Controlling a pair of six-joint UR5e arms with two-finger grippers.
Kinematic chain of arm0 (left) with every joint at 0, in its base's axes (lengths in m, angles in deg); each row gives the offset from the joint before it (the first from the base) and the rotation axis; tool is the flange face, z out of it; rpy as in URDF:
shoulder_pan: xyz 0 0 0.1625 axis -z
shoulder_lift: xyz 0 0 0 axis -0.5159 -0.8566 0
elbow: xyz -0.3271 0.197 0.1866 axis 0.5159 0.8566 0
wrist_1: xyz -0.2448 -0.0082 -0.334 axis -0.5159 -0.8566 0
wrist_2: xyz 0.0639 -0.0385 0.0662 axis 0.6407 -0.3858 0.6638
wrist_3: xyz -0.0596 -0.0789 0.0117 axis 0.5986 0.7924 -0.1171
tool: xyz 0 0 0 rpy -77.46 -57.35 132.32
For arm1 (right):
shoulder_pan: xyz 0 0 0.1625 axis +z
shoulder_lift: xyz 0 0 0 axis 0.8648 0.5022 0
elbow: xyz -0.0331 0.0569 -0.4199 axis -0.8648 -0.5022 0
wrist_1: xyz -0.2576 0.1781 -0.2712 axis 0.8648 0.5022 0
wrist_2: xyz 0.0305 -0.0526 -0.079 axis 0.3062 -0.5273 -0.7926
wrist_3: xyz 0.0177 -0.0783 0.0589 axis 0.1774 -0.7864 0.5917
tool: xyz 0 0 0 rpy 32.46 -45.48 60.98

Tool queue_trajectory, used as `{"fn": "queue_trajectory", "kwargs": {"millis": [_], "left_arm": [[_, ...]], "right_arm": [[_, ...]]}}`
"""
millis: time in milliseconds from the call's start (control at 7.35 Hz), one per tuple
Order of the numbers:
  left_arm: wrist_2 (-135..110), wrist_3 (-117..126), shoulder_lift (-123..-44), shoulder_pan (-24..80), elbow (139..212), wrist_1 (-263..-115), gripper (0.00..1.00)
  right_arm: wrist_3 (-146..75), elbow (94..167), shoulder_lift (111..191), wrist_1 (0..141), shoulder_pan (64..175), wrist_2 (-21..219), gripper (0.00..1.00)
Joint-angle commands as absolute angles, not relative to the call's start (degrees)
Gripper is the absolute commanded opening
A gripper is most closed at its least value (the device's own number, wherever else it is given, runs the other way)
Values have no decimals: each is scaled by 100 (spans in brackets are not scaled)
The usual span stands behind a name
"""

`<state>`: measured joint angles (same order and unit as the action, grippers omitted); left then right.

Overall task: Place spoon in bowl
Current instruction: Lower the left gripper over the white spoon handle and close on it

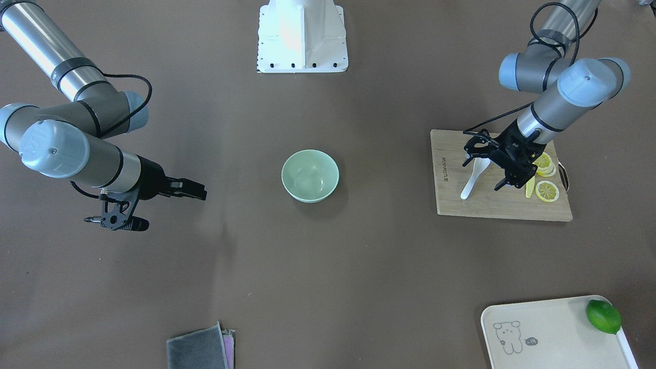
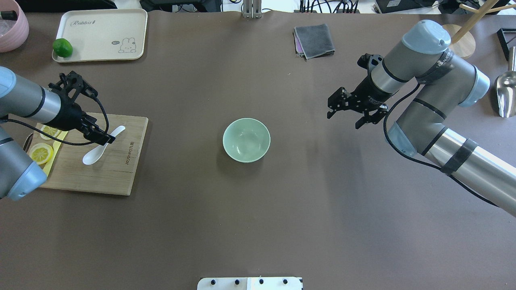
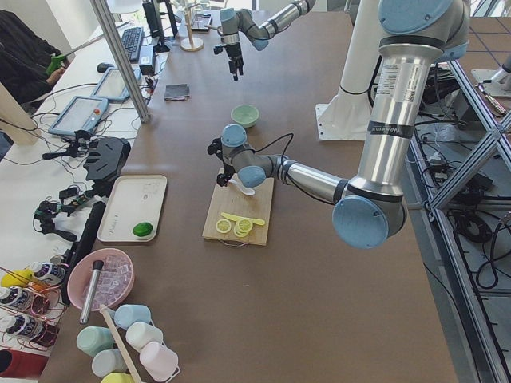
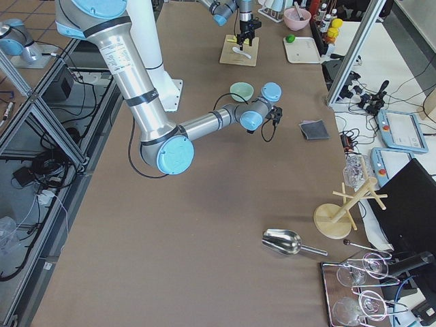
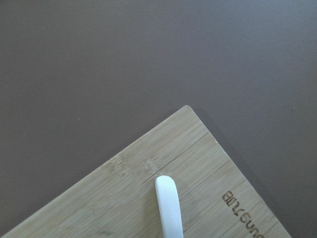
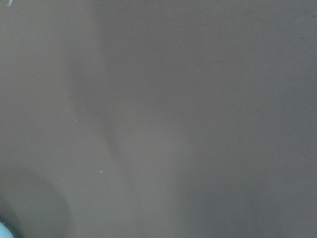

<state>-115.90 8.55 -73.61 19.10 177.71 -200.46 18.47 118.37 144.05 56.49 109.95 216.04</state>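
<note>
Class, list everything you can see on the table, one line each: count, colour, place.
spoon: 1, white, on cutting board
bowl: 1, mint green, table centre, empty
cutting board: 1, wooden, robot's left side
lemon slices: about 3, yellow, board's outer end
strip: 1, yellow, beside slices
tray: 1, cream, far left
lime: 1, green, on tray
cloth: 1, grey, far edge
metal scoop: 1, silver, right edge
left gripper: black, open, over spoon's handle
right gripper: black, open, over bare table
</note>
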Motion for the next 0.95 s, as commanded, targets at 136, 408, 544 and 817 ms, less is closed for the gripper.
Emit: {"fn": "queue_trajectory", "kwargs": {"millis": [136, 408, 544, 817], "left_arm": [[-11571, 871, -7379, 1843, 17621, -20046, 97], [-11553, 871, -7380, 1737, 17576, -20046, 97], [-11562, 871, -7380, 1702, 17576, -20046, 97], [-11588, 871, -7371, 1676, 17594, -20038, 86]], "right_arm": [[1787, 11829, 14437, 5658, 10926, 21525, 100], [1787, 11829, 14437, 5658, 10890, 21507, 100], [1787, 11829, 14437, 5658, 10881, 21498, 100], [1787, 11820, 14437, 5658, 10864, 21489, 100]]}}
